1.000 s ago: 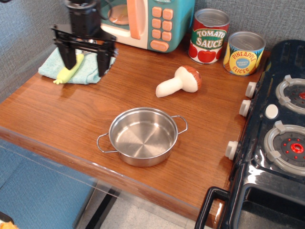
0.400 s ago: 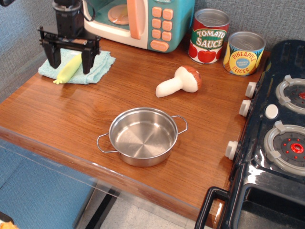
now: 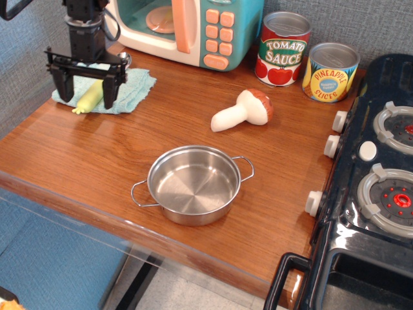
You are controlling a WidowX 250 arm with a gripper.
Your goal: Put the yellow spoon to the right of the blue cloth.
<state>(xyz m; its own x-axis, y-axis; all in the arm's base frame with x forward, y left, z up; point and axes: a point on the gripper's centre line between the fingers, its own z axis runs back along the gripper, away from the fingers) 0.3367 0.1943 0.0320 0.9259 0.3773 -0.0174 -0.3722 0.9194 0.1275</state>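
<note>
The yellow spoon [image 3: 91,97] lies on the blue cloth [image 3: 132,87], between the hand's [image 3: 86,88] fingers.

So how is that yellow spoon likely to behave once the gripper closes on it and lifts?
The yellow spoon looks like stiff moulded plastic, so it probably won't flex. Its thick rounded handle could roll or slip between the fingers of the open gripper. It lies on the soft blue cloth, which may give or bunch under downward pressure.

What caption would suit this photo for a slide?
Open claw straddles the yellow spoon lying on the blue cloth.
</note>
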